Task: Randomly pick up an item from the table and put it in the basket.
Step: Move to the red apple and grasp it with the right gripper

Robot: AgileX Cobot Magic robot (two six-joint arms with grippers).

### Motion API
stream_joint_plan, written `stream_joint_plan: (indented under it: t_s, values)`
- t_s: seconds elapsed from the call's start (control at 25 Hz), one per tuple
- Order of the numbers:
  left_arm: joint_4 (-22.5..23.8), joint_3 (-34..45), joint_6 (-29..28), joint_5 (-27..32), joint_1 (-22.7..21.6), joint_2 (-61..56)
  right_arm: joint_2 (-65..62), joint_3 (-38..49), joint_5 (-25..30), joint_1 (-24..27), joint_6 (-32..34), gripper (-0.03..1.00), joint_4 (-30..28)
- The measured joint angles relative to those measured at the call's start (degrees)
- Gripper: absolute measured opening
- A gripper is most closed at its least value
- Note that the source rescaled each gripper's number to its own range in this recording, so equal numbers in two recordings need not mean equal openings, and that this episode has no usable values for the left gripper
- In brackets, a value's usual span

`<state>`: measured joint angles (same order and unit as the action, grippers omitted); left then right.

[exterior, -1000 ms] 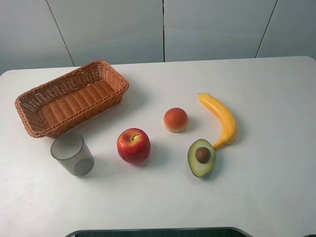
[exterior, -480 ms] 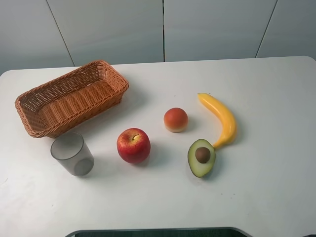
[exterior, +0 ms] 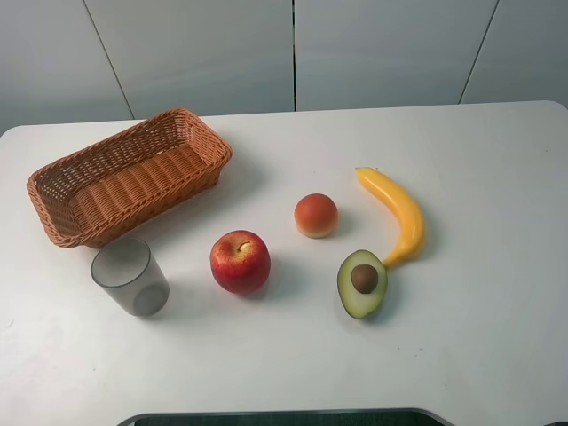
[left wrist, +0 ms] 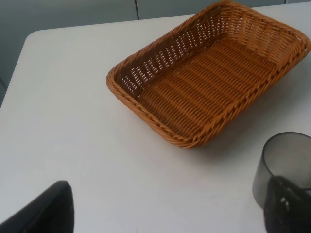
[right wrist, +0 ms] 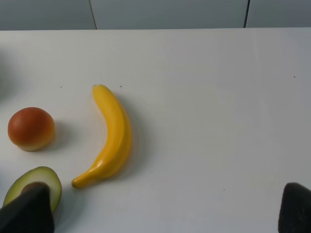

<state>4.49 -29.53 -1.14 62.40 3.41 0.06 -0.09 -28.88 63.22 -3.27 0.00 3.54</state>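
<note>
Red apple (exterior: 240, 262) sits left of centre, nearer my left claw (left wrist: 167, 208), spread wide and empty; right claw (right wrist: 163, 208) likewise released.

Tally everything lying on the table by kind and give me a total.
Fruit: 4 (apple, peach, banana, avocado half)
Containers: 2 (basket, cup)
Total: 6

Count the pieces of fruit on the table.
4: apple beside the grey cup, peach-like ball in the middle, banana furthest right, avocado half by the banana's lower tip. None looks hidden.
</note>
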Motion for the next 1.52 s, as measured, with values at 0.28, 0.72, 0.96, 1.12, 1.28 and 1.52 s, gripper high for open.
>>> stream_joint_plan:
  t_s: [0.28,0.72,0.96,1.12,1.28,1.52]
  values:
    - [0.00,0.00,0.00,0.00,0.00,0.00,0.00,0.00,0.00,0.00,0.00,0.98,0.00]
    - [0.00,0.00,0.00,0.00,0.00,0.00,0.00,0.00,0.00,0.00,0.00,0.98,0.00]
    - [0.00,0.00,0.00,0.00,0.00,0.00,0.00,0.00,0.00,0.00,-0.74,0.98,4.02]
    - [0.00,0.00,0.00,0.00,0.00,0.00,0.00,0.00,-0.67,0.00,-0.74,0.98,5.04]
    - [0.00,0.00,0.00,0.00,0.00,0.00,1.95,-0.39,-1.20,0.00,-1.79,0.98,6.87]
    - [0.00,0.00,0.00,0.00,0.00,0.00,14.92,-6.61,-1.20,0.00,-17.09,0.98,9.77]
